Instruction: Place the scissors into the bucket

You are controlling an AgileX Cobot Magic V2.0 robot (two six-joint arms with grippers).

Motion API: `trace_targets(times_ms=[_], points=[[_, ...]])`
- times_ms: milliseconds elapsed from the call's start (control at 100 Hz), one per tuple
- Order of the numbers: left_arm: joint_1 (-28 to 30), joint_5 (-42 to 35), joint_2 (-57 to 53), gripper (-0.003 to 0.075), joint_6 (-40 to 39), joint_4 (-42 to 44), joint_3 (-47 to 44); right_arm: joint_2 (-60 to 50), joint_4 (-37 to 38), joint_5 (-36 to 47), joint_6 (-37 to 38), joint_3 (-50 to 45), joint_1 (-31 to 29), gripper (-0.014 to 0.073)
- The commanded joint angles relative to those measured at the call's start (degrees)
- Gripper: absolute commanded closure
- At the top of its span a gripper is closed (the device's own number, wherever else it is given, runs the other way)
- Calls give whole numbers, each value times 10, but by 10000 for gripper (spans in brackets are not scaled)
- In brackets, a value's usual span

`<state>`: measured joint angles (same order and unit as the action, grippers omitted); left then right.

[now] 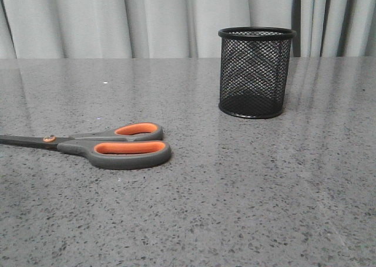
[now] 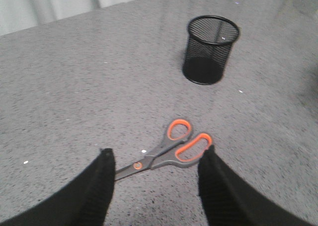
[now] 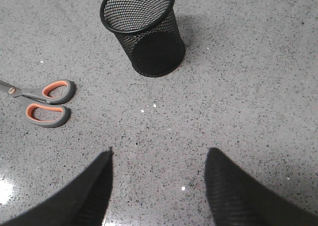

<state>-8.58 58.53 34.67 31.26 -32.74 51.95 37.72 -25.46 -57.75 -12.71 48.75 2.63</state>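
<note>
Grey speckled stone covers the table (image 1: 247, 208), and the scissors (image 1: 111, 146) lie flat on it, blades shut, handles towards the bucket (image 1: 255, 73). The bucket stands upright, well apart from them, further back and to the right. The left gripper (image 2: 156, 174) hangs spread wide above the scissors, holding nothing. The right gripper (image 3: 159, 174) is also wide open over bare tabletop.
</note>
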Motion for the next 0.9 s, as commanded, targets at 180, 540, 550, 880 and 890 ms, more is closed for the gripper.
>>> trace_targets(times_ms=[180, 540, 550, 880, 890], points=[[-70, 36, 91, 300, 58, 4, 82, 4, -10, 23, -6, 19, -2, 168], [-150, 106, 257, 300, 224, 135, 171, 4, -12, 17, -6, 19, -2, 168], [-151, 106, 261, 300, 231, 135, 172, 4, -13, 17, -6, 19, -2, 168], [-173, 95, 370, 300, 427, 148, 177, 4, -15, 15, -6, 19, -2, 168], [-174, 95, 372, 300, 431, 149, 177, 4, -15, 15, -6, 19, -2, 168]])
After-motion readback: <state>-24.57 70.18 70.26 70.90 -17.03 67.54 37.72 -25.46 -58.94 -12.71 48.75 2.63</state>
